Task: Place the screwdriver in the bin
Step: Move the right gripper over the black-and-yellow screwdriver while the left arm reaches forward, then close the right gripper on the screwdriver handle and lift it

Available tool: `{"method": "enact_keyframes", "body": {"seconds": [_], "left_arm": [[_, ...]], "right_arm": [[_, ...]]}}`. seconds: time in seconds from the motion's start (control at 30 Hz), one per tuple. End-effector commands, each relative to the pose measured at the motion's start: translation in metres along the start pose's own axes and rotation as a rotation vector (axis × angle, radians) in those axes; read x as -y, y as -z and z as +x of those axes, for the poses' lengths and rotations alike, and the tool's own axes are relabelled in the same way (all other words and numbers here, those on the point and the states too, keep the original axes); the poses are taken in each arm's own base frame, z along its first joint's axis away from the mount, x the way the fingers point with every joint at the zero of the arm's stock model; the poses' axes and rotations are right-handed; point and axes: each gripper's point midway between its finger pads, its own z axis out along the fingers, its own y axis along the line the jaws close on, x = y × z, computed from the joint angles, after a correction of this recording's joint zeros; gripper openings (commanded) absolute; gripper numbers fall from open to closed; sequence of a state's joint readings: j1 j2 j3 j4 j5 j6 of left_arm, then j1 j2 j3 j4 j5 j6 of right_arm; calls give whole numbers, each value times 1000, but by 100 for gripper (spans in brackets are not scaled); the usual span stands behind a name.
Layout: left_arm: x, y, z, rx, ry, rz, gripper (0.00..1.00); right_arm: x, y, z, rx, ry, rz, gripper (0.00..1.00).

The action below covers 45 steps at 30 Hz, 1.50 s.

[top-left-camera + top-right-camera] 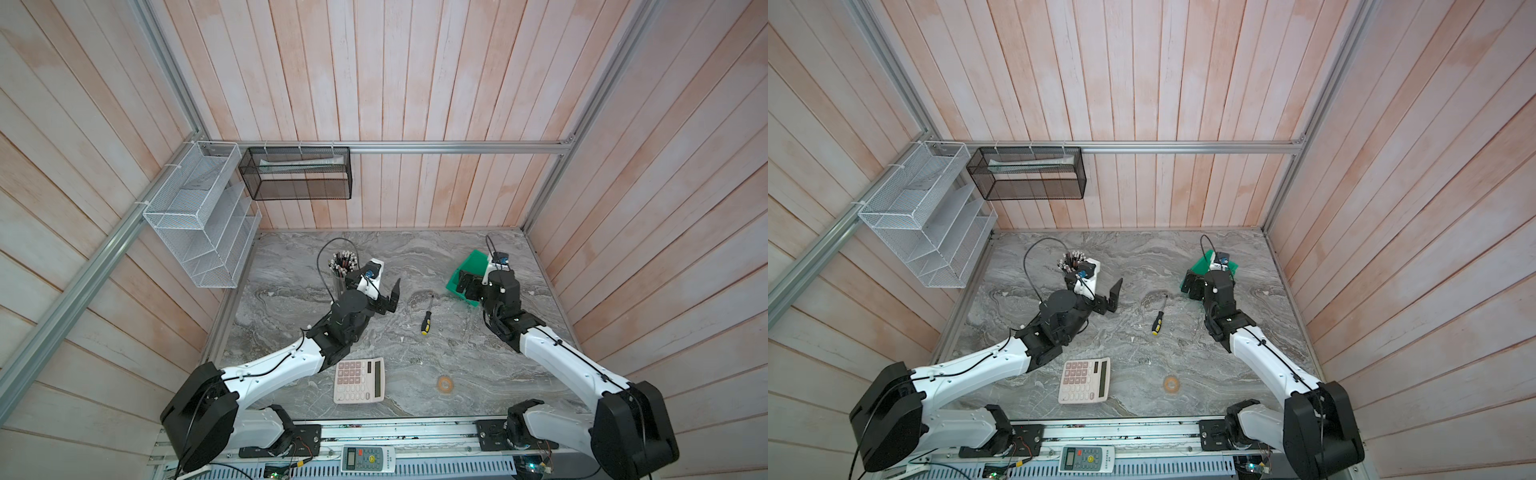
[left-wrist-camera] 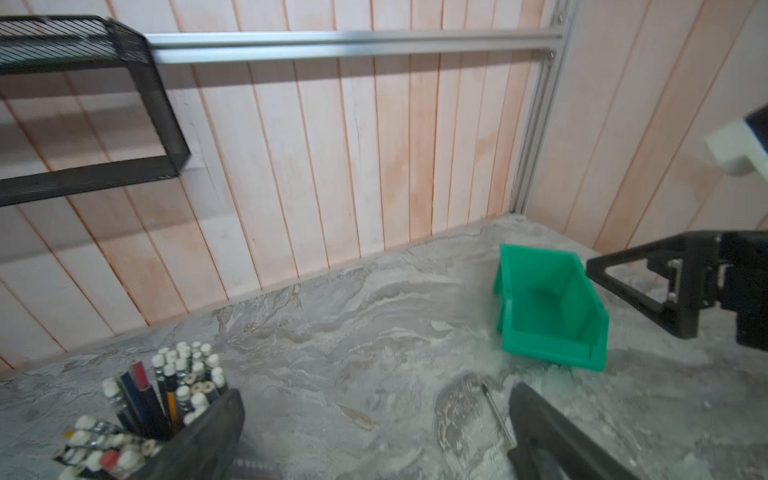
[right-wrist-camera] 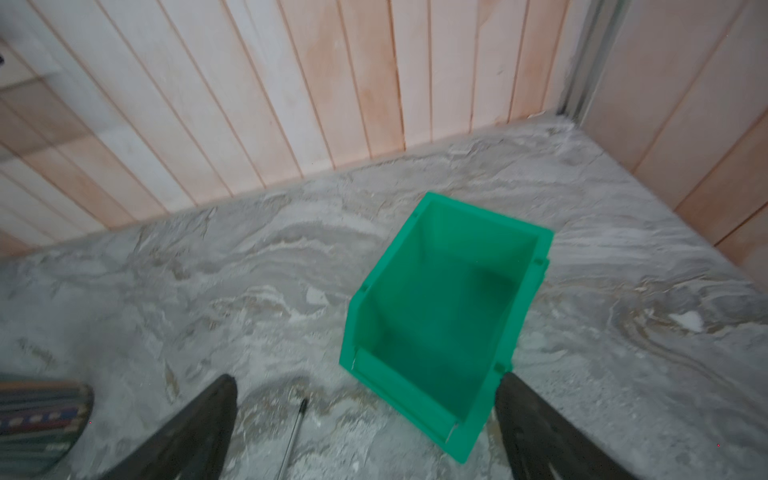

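The right gripper [image 3: 368,379] is wide open and empty, with the bin [image 3: 478,239] just ahead of its fingertips. The screwdriver [image 1: 427,318] lies flat between it and the left gripper [image 2: 376,392], which is also open and empty.

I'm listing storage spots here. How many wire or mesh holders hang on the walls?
2. The white wire rack hangs on the left-hand side wall near the corner. The black mesh basket hangs on the back wall, right beside it. None seems hidden.
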<state>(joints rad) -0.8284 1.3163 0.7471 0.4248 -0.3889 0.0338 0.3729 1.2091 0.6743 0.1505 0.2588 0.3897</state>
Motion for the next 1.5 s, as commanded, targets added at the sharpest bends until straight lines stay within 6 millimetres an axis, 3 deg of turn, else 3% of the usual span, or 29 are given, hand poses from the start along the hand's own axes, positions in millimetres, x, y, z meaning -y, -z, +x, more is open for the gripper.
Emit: {"method": "enact_keyframes", "body": {"seconds": [0.0,0.13,0.3,0.4,0.63,0.8,1.03,1.13,1.2,1.37,1.47], "left_arm": [[-10,3,14,-34,-41,-55,100],[-12,15,54,-151,98,-50,100],[-9,41,100,-264,224,9,100],[-10,52,115,-296,245,22,100],[-9,67,118,-257,317,68,100],[-13,64,122,-288,274,39,100],[1,51,111,-267,253,97,100],[4,47,105,-265,249,110,100],[5,47,101,-257,243,118,100],[7,44,88,-232,223,133,100],[17,40,81,-220,223,178,100]], "right_arm": [[-24,1,73,-213,19,-51,100],[-53,-1,128,-343,78,-64,92],[-85,-5,153,-414,112,-116,86],[-87,-11,170,-471,139,-99,82],[-88,-17,195,-522,203,-75,57],[-82,-9,200,-525,246,-45,51],[-65,-7,212,-543,297,-4,26],[-66,-7,204,-527,322,6,13],[-70,-6,186,-496,349,13,8],[-77,0,111,-357,353,18,8],[-59,-2,54,-260,279,42,8]]}}
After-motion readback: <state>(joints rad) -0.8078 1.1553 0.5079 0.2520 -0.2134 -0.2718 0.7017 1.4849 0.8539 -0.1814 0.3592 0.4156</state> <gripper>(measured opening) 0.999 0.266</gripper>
